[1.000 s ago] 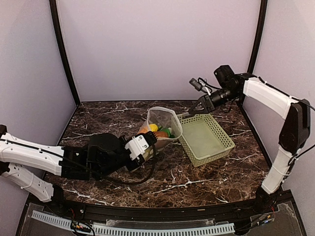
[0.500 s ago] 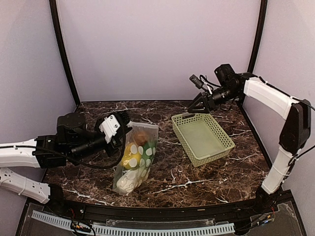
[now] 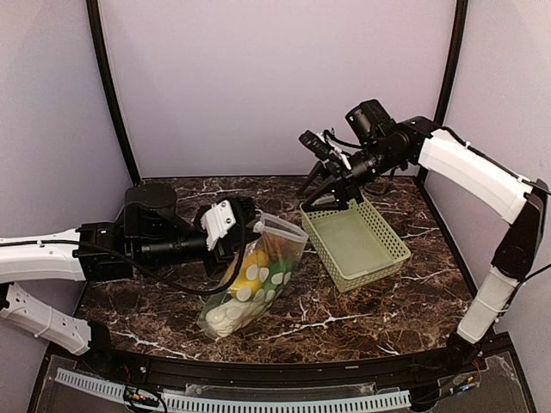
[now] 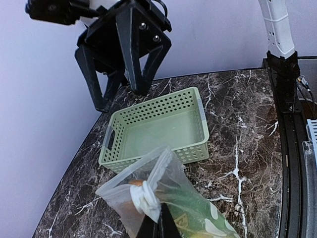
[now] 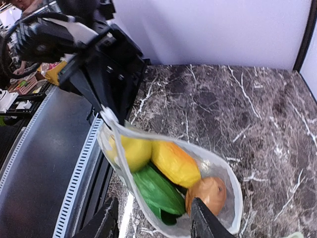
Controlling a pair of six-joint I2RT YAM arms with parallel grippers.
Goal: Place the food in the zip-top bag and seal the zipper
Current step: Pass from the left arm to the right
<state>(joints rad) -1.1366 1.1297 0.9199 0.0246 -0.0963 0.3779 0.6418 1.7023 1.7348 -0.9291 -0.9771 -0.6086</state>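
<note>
On the left, the left gripper [image 3: 245, 231] is clamped on a corner of the bag's mouth, holding the bag [image 3: 254, 284] tilted, its bottom seemingly on the table [image 3: 344, 318]. The food [image 5: 171, 166] lies inside, so loading looks done. Sealing the zipper [image 4: 130, 173], which gapes open, is the step in hand. The right gripper [image 3: 320, 191] hangs above the basket [image 3: 374, 269], jaws partly apart and empty. It should probably pinch the strip beside the left grip and run along it.

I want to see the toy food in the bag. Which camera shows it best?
The right wrist view: it looks into the open bag at the food. The top view shows it through dotted plastic; the left wrist view shows only glimpses.
</note>
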